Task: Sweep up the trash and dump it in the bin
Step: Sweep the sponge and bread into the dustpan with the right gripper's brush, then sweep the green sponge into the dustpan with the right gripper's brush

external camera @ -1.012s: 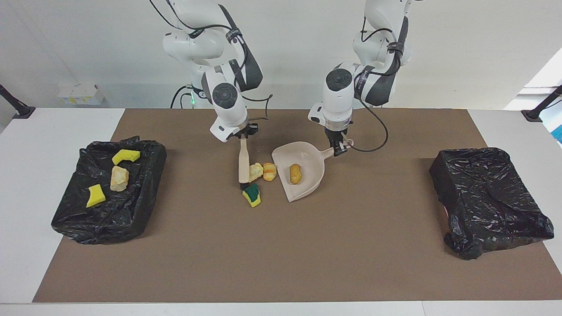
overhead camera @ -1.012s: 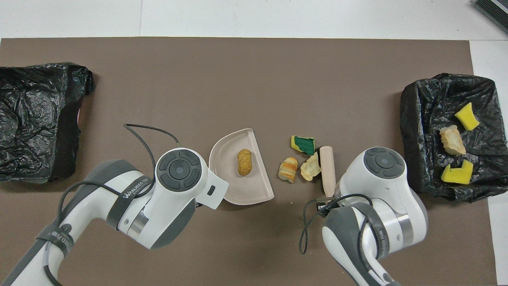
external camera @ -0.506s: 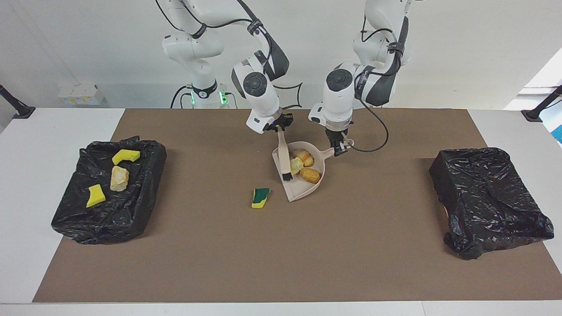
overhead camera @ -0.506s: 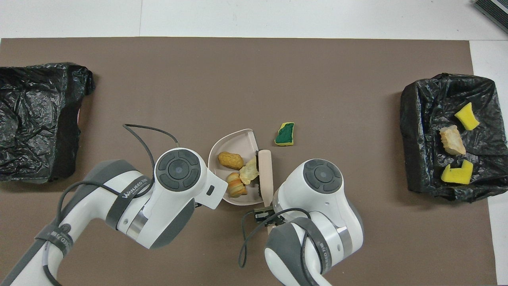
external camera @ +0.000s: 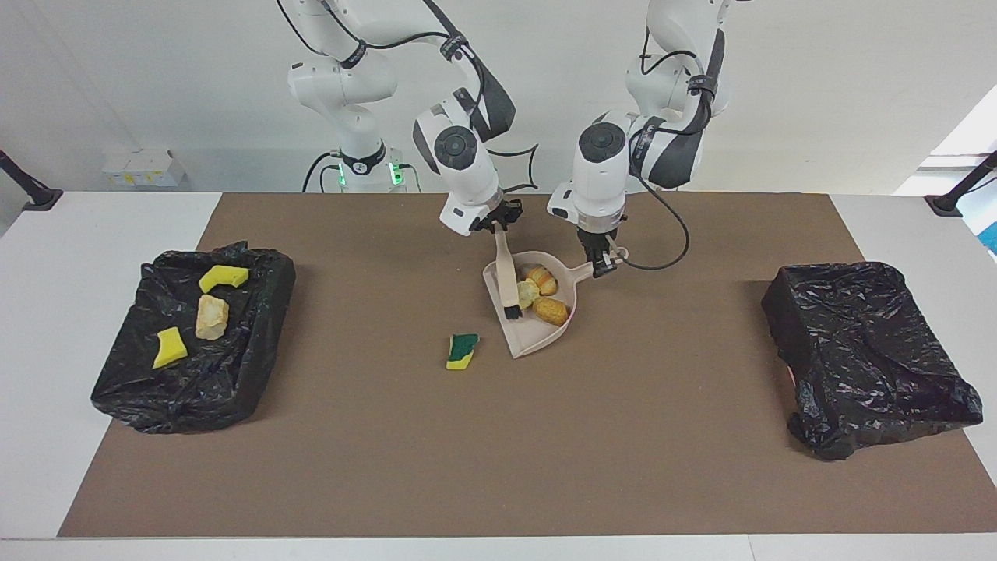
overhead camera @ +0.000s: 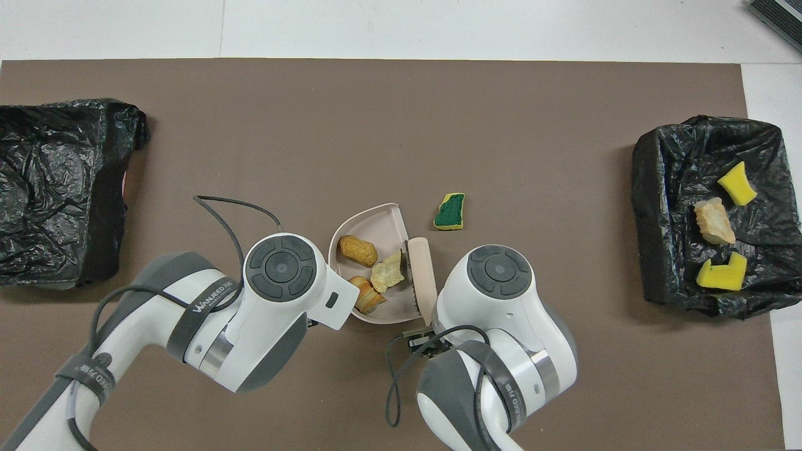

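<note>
Facing view only: right tool [external camera: 498,226] clamped on brush [external camera: 506,273], left tool [external camera: 601,265] clamped on dustpan [external camera: 537,331] handle; overhead, both hidden under wrists. Seven trash pieces: three lumps [external camera: 541,296] in dustpan beside brush, one sponge [external camera: 463,350] on bench [external camera: 467,436] just outside the pan mouth, three [external camera: 204,313] in bin [external camera: 234,374] at right arm's end. Two bins; second [external camera: 864,351] at left arm's end.

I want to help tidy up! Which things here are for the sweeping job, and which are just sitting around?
For the job:
- brush, in the right gripper
- dustpan, handle in the left gripper
- three scraps in it
- sponge on the mat
- bin holding scraps

Just there:
- other bin
- brown mat
</note>
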{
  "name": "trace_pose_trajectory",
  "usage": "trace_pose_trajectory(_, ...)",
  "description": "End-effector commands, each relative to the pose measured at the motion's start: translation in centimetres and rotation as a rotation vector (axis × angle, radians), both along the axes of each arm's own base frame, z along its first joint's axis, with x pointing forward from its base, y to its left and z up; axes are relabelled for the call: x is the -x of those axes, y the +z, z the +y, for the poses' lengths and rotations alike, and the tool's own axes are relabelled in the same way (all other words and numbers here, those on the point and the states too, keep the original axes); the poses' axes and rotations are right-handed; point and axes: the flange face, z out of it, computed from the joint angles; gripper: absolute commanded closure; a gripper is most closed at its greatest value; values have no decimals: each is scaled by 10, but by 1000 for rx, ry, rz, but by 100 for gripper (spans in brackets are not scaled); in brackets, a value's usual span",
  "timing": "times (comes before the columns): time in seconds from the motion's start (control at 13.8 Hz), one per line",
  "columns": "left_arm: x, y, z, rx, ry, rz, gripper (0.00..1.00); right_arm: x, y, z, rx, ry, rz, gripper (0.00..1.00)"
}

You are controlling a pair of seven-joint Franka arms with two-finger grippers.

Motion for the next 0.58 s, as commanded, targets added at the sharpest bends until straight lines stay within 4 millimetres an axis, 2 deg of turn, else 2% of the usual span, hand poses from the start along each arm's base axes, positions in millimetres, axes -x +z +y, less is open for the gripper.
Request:
trace_pose_trajectory(0.0, 0, 2, 12, 5, 3, -30, 100, -37, 0, -26, 53, 76, -19, 100)
trace_pose_trajectory(0.14, 1, 1, 13, 1, 10, -25, 100, -67, -1, -52, 74, 112, -43, 100)
trace_pose_trajectory(0.22, 2, 1, 13, 0, 10, -24, 100, -79, -9, -55, 94, 135, -48, 100)
trace_pose_trajectory(0.36, 1, 1, 13, 0, 12, -24, 100, -100, -23, -54, 108, 162, -53, 100)
trace_pose_trajectory(0.51, 0, 1, 16, -1, 13, -22, 100, -104, -31, -41, 87, 172, -45, 100)
